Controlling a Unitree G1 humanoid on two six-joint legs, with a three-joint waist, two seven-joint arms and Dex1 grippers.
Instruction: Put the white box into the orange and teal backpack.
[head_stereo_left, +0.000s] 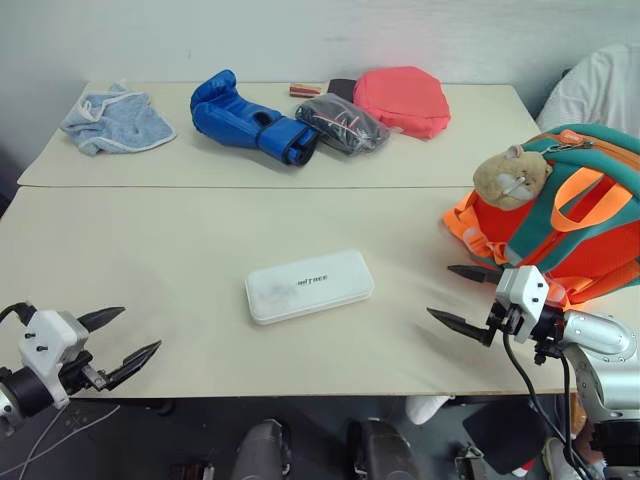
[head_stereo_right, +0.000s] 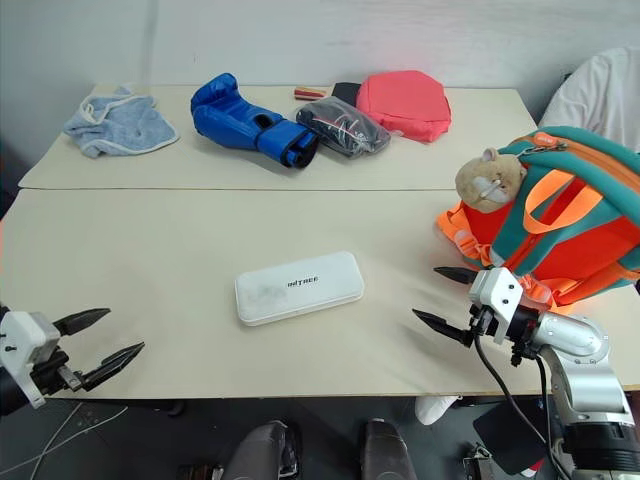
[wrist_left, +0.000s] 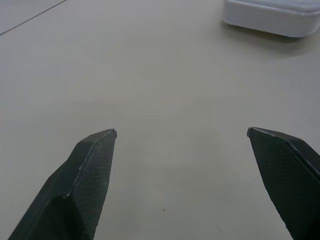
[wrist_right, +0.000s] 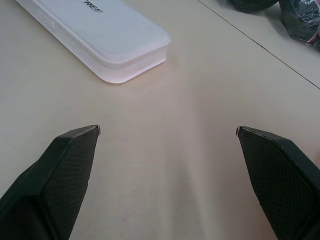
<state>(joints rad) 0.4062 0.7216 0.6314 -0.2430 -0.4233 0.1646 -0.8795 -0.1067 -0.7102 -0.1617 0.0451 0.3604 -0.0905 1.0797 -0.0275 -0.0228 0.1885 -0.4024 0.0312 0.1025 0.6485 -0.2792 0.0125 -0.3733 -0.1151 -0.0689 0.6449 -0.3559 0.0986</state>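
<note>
1 white box (head_stereo_left: 309, 286), 1 backpack (head_stereo_left: 572, 215), 1 glove (head_stereo_left: 250, 118), 1 towel (head_stereo_left: 117, 120).

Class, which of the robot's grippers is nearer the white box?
Right. The right gripper hovers open just beside the white box, while the left gripper sits open farther off near the table's front edge.

The white box (head_stereo_left: 309, 286) is lying flat at the centre of the near table (head_stereo_left: 180, 260). The backpack (head_stereo_left: 560, 215) is standing at its right edge. A towel (head_stereo_left: 117, 120), glove (head_stereo_left: 250, 120), bag (head_stereo_left: 342, 123) and pouch (head_stereo_left: 403, 100) are lying in a row along the far table (head_stereo_left: 250, 165) behind.
</note>
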